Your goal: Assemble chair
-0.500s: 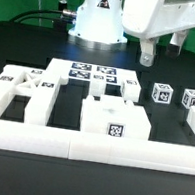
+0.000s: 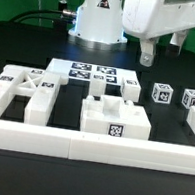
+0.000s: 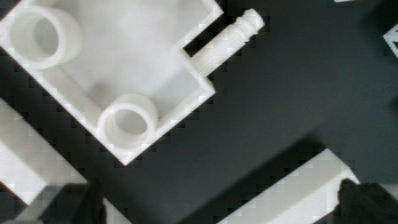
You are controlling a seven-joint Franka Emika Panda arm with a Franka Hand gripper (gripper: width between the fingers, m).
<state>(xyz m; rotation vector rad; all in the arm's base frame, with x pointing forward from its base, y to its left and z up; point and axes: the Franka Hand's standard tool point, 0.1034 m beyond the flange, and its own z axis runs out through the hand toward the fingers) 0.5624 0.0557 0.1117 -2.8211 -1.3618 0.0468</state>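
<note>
The chair parts are matte white with square tags. In the exterior view, an X-braced panel (image 2: 21, 89) lies at the left and a blocky frame (image 2: 113, 118) sits in the middle. Two small cubes (image 2: 161, 94) stand in a row to the right. My gripper (image 2: 147, 54) hangs above the table behind the cubes, touching nothing. In the wrist view, a flat white piece with two round holes (image 3: 107, 75) and a ridged peg (image 3: 231, 35) lies below the gripper (image 3: 205, 210). Its dark fingertips (image 3: 365, 205) stand far apart with nothing between them.
The marker board (image 2: 89, 74) lies flat behind the frame. A long low white border rail (image 2: 88, 147) runs along the front, with its side arms at both ends. The robot base (image 2: 98, 15) stands at the back. A white strip (image 3: 267, 180) crosses under the fingers in the wrist view.
</note>
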